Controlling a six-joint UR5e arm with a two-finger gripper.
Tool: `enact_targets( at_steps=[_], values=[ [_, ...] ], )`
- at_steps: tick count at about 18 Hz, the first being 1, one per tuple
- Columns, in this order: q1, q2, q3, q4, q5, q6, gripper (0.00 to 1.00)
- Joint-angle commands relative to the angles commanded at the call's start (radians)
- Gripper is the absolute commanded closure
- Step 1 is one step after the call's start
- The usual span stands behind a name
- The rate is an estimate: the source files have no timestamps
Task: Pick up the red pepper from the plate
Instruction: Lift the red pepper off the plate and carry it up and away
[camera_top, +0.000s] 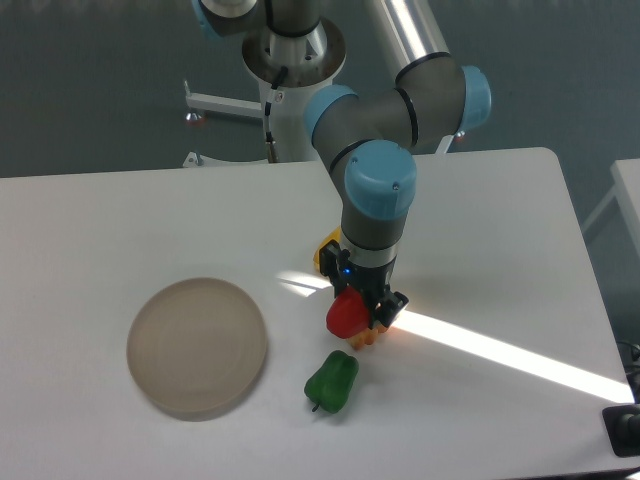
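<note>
Far left on the white table (90, 220): the plate (197, 347), a round beige disc lying flat with nothing on it. Right of that, near the front edge, a green pepper (332, 380) on its side, stem toward the lower left. Just above and slightly right of the green one, the red pepper (346, 316), clamped in the gripper (361, 311) and well apart from the plate; it is lifted well clear of the tabletop. Black fingers (385, 305) closed against the red skin, arm (378, 195) descending from above with blue joint caps. Behind the wrist, a sliver of yellow pepper (326, 250), mostly hidden. Directly under the gripper's right side, a pale orange-yellow toy piece (368, 338), mostly hidden. Running off to the lower right, a bright band of sunlight (500, 352) across the table.
</note>
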Motion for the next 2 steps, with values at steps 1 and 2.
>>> enact_targets(
  at_steps=[1, 2],
  values=[
    [0.000, 0.000, 0.000, 0.002, 0.000, 0.000, 0.44],
    [0.000, 0.000, 0.000, 0.002, 0.000, 0.000, 0.44]
  ],
)
